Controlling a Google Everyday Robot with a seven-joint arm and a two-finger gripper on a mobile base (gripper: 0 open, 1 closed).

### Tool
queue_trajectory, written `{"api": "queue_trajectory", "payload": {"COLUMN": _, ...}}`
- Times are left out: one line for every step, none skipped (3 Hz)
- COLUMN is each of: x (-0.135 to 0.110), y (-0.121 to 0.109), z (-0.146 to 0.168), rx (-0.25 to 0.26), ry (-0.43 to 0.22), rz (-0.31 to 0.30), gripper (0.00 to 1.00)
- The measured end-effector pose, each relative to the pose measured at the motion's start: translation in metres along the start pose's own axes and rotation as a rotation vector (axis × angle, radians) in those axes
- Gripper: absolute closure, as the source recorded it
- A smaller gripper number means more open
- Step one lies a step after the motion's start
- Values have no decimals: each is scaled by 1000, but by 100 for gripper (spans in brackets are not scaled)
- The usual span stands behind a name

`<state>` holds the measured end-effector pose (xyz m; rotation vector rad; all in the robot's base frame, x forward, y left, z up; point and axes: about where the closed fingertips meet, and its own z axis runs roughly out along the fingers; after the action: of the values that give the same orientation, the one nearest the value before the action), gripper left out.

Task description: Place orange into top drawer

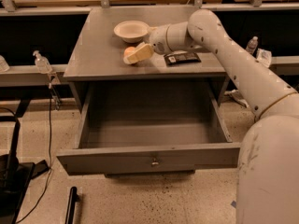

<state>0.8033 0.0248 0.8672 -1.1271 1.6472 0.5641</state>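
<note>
One orange (pixel 127 52) half hidden behind gripper (pixel 134 56); both atop cabinet (pixel 93 55).

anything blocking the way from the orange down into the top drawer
Nothing visible does. The orange lies near the front edge of the cabinet top with the gripper at it, and the top drawer stands open directly below. The bowl and black packet sit off that path.

Plain grey top drawer (pixel 149 158), grey bench (pixel 93 55). Pale yellow end effector (pixel 135 56) over bench, right beside light orange-coloured orange (pixel 127 52). Cream bowl (pixel 131 31). Black packet (pixel 182 58). White arm (pixel 243 69). Speckled beige floor (pixel 140 199).
</note>
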Motion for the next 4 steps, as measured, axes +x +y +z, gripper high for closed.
{"api": "queue_trajectory", "payload": {"x": 5, "y": 8, "z": 7, "rx": -26, "ry": 5, "rz": 20, "gripper": 0}}
{"api": "queue_trajectory", "payload": {"x": 5, "y": 16, "z": 14, "rx": -38, "ry": 30, "rz": -1, "gripper": 15}}
{"api": "queue_trajectory", "payload": {"x": 7, "y": 21, "z": 11, "rx": -40, "ry": 59, "rz": -27, "gripper": 38}}
{"api": "queue_trajectory", "payload": {"x": 16, "y": 22, "z": -1, "rx": -21, "ry": 76, "rz": -10, "gripper": 60}}
